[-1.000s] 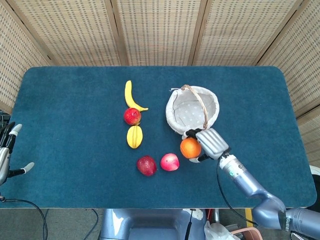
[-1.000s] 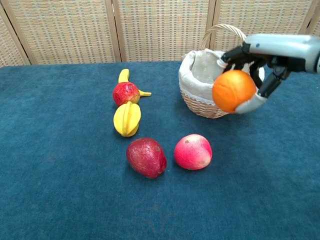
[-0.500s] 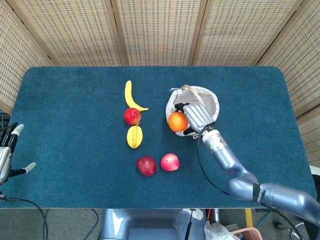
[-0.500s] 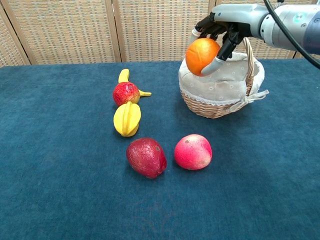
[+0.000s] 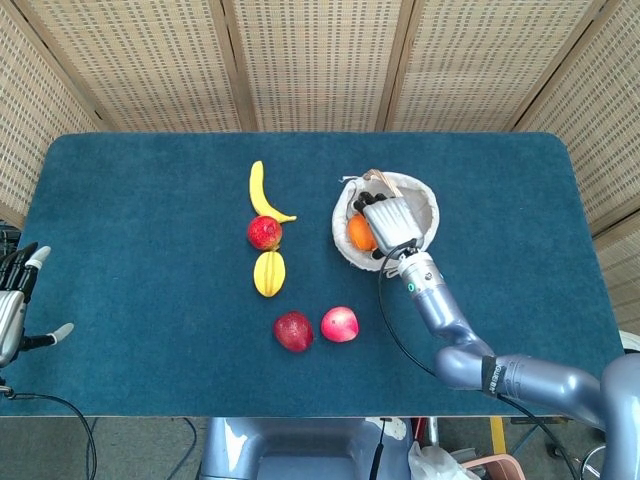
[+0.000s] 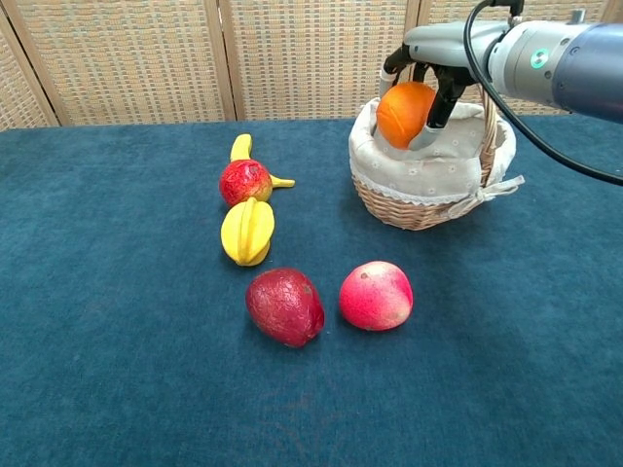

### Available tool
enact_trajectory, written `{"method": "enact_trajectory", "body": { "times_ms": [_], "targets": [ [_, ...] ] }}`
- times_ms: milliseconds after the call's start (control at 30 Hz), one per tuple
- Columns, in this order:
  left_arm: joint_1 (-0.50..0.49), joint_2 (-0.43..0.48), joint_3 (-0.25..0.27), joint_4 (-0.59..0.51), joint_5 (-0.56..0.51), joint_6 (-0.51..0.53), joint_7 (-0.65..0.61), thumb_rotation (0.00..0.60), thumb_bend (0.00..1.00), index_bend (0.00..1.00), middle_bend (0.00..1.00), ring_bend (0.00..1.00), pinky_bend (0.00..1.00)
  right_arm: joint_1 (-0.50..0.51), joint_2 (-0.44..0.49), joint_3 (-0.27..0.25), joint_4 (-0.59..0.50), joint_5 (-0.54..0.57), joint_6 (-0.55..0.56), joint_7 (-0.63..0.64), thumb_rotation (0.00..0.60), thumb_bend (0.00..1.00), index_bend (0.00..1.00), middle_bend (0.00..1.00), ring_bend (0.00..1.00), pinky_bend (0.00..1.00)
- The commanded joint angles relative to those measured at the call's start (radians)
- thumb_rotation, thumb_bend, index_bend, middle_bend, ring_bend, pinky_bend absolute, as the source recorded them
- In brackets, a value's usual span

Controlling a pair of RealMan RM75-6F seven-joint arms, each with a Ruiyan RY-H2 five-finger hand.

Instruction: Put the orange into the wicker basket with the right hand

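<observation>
Taking the wicker basket as landmark: its opening is largely taken up by the right hand gripping the orange, and the arched handle crosses the mouth beside them. To the basket's left, a column of fruit blocks a low sideways pass: banana, red apple and yellow starfruit. In front of it, toward the robot, lie a dark red fruit and a pink apple, side by side. Bare blue table lies to the basket's right and behind it. The left hand hangs well apart, over the table's left edge.
</observation>
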Motion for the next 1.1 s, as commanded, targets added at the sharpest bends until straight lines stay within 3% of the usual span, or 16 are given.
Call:
{"method": "enact_trajectory", "body": {
  "times_ms": [33, 267, 433, 567, 700, 833, 867, 933, 1100],
  "targets": [
    [0.000, 0.000, 0.001, 0.000, 0.001, 0.001, 0.000, 0.600, 0.00, 0.00, 0.00, 0.00, 0.00, 0.005, -0.009, -0.010, 0.004, -0.024, 0.030, -0.018, 0.600, 0.08, 0.20, 0.12, 0.26, 0.41],
    [0.002, 0.003, 0.003, -0.002, 0.007, 0.006, -0.007, 0.600, 0.00, 0.00, 0.00, 0.00, 0.00, -0.002, -0.002, -0.022, -0.012, -0.063, 0.069, -0.038, 0.600, 0.08, 0.18, 0.10, 0.26, 0.39],
    [0.001, 0.004, 0.006, -0.001, 0.010, 0.001, -0.011, 0.600, 0.00, 0.00, 0.00, 0.00, 0.00, -0.047, 0.065, -0.015, -0.130, -0.139, 0.126, 0.020, 0.600, 0.08, 0.18, 0.10, 0.26, 0.39],
    [0.002, 0.005, 0.013, 0.000, 0.019, -0.001, -0.014, 0.600, 0.00, 0.00, 0.00, 0.00, 0.00, -0.125, 0.160, -0.024, -0.257, -0.242, 0.177, 0.141, 0.600, 0.08, 0.18, 0.10, 0.26, 0.39],
    [0.007, 0.003, 0.024, 0.003, 0.040, 0.006, -0.017, 0.600, 0.00, 0.00, 0.00, 0.00, 0.00, -0.236, 0.278, -0.082, -0.355, -0.386, 0.223, 0.293, 0.600, 0.07, 0.18, 0.10, 0.25, 0.35],
    [0.013, -0.010, 0.034, 0.029, 0.087, 0.029, -0.036, 0.600, 0.00, 0.00, 0.00, 0.00, 0.00, -0.322, 0.343, -0.140, -0.371, -0.497, 0.278, 0.392, 0.600, 0.00, 0.03, 0.01, 0.01, 0.06],
    [0.016, -0.018, 0.038, 0.043, 0.105, 0.040, -0.047, 0.600, 0.00, 0.00, 0.00, 0.00, 0.00, -0.351, 0.358, -0.158, -0.370, -0.528, 0.304, 0.419, 0.600, 0.00, 0.00, 0.00, 0.00, 0.02],
    [0.029, -0.033, 0.050, 0.070, 0.135, 0.063, -0.062, 0.600, 0.00, 0.00, 0.00, 0.00, 0.00, -0.450, 0.405, -0.227, -0.346, -0.600, 0.395, 0.440, 0.600, 0.00, 0.00, 0.00, 0.00, 0.00],
    [0.044, -0.056, 0.061, 0.108, 0.162, 0.093, -0.077, 0.600, 0.00, 0.00, 0.00, 0.00, 0.00, -0.577, 0.427, -0.299, -0.295, -0.635, 0.484, 0.427, 0.600, 0.00, 0.00, 0.00, 0.00, 0.00]
  ]
}}
